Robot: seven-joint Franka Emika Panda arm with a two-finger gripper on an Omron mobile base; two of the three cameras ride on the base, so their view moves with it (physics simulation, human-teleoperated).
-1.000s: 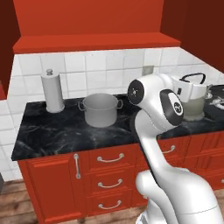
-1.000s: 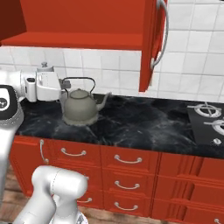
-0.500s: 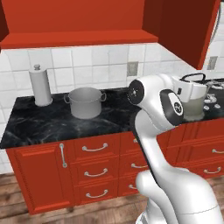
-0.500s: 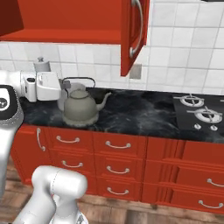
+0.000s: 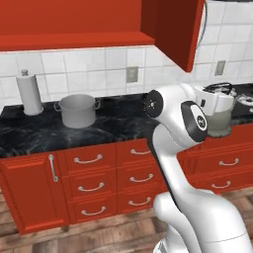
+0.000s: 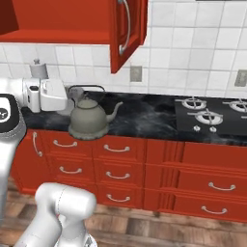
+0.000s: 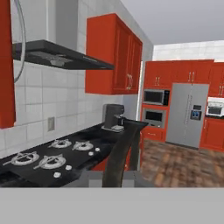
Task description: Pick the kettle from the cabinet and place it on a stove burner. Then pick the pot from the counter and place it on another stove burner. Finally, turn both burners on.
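My gripper (image 6: 72, 92) is shut on the thin black handle of the grey-green kettle (image 6: 91, 119), which hangs level by the front edge of the black counter (image 6: 144, 118). From the left base the kettle (image 5: 220, 117) sits partly behind my hand. In the hand view the dark handle (image 7: 123, 146) arches up from my gripper (image 7: 114, 177). The stove burners (image 6: 207, 116) lie to the kettle's right, and the burners (image 7: 47, 162) show with white knobs (image 7: 57, 174). The grey pot (image 5: 77, 109) stands on the counter (image 5: 113, 126) at left. Overhead, the red cabinet (image 5: 74, 20) is open, door (image 6: 128, 31) swung out.
A pale paper-towel cylinder (image 5: 28, 93) stands left of the pot. Red drawers (image 6: 116, 166) run under the counter. A range hood (image 7: 57, 54) hangs over the stove, with a coffee machine (image 7: 113, 117) beyond and a fridge (image 7: 188, 116) at the far wall.
Both base views have slid right along the counter: the base has driven toward the stove. The pot has drifted left in view, the burners have come nearer. The kettle stays held.
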